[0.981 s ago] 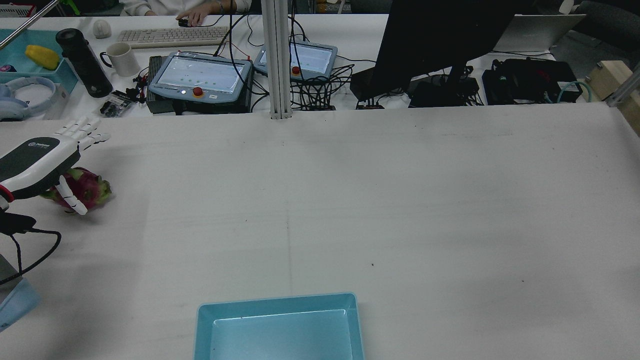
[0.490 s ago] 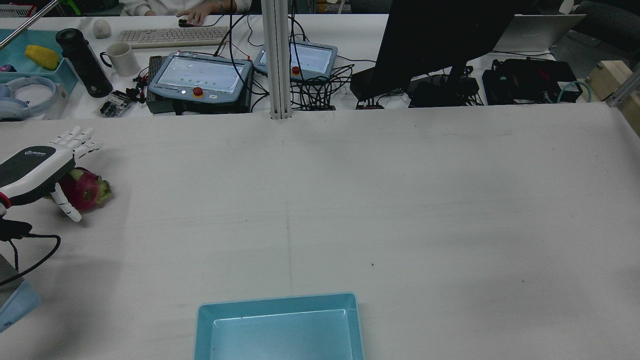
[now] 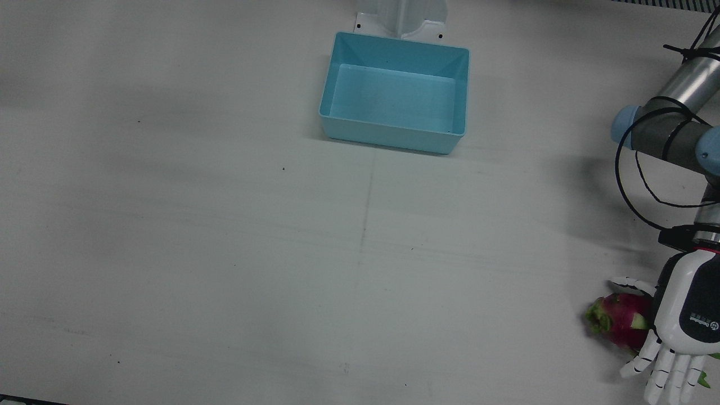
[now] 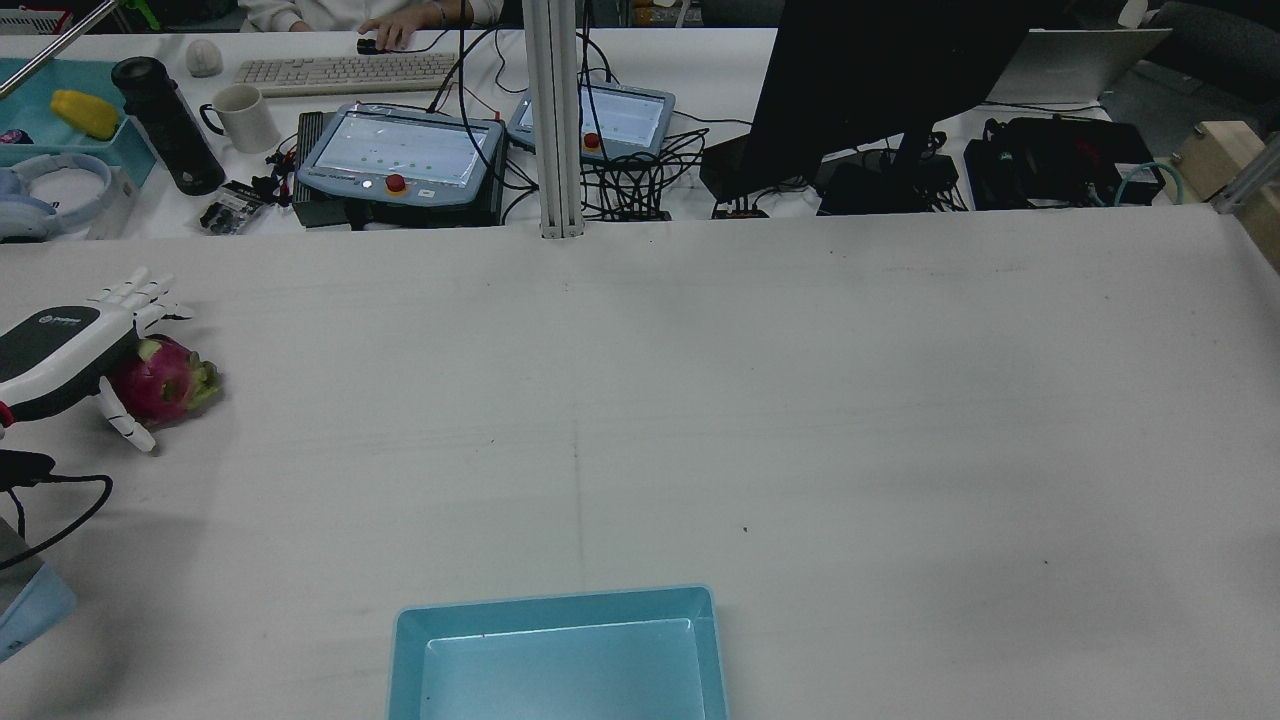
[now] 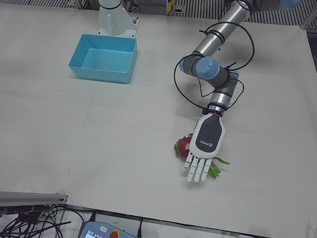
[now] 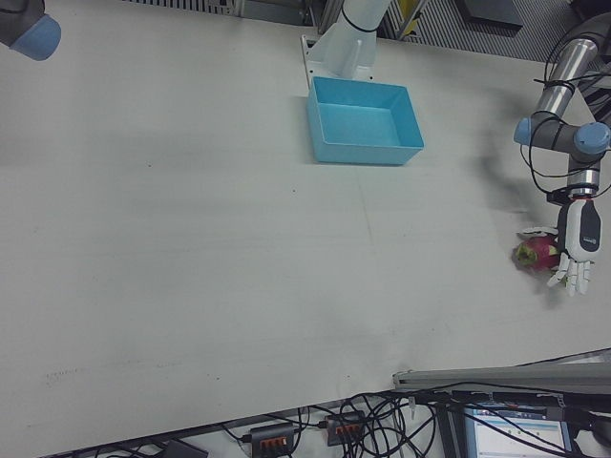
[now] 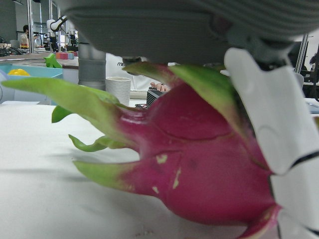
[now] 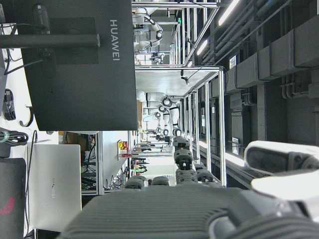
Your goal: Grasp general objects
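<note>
One dragon fruit [image 5: 183, 146] lies near the tabletop [image 5: 99, 129] edge, and the left robot hand [image 5: 204, 148] is down right beside it, turned sideways, palm against the fruit and fingers partly closed around it. That sideways, partly closed pose looks set for a side grasp; the teal bin [image 5: 104, 58] waits well apart.

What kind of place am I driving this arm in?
Most likely a robotics lab workstation. Behind the white table lie two robot teach pendants with red stop buttons, tangled cables and a black monitor, and a person's hand rests on a mouse by a keyboard.
</note>
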